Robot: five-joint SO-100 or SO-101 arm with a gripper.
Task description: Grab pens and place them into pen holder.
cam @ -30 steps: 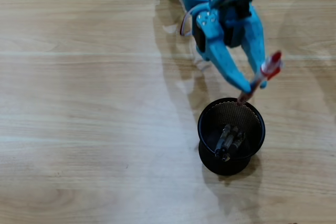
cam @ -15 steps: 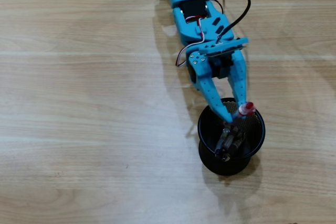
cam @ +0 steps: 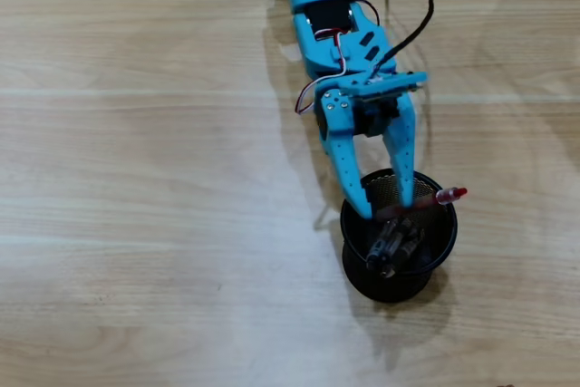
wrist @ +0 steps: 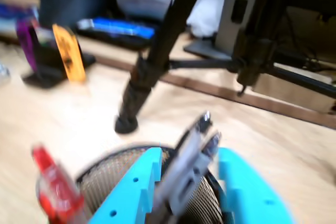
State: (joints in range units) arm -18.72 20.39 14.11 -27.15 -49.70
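The black mesh pen holder (cam: pixel 391 291) stands on the wooden table right of centre in the overhead view. Several pens (cam: pixel 395 244) lie inside it, leaning together. My blue gripper (cam: pixel 383 211) hangs over the holder's mouth, open, with its fingertips dipping inside the rim. The red and clear pen (cam: pixel 440 197) is free of the jaws and rests tilted across the holder's right rim, red end pointing outward. In the wrist view the holder's mesh (wrist: pixel 105 182) sits below, the grey pens (wrist: pixel 192 148) rise between the fingers of my gripper (wrist: pixel 190 156), and the red pen (wrist: pixel 55 190) stands left of them.
The blue arm (cam: pixel 331 6) reaches down from the top edge with a black cable (cam: pixel 415 24) beside it. In the wrist view a black tripod leg (wrist: pixel 143 77) stands on the table beyond the holder, with orange and purple items (wrist: pixel 68 51) at the far left.
The gripper came down over the holder with the red pen, then opened. The red pen has left the jaws and tipped rightward onto the rim.
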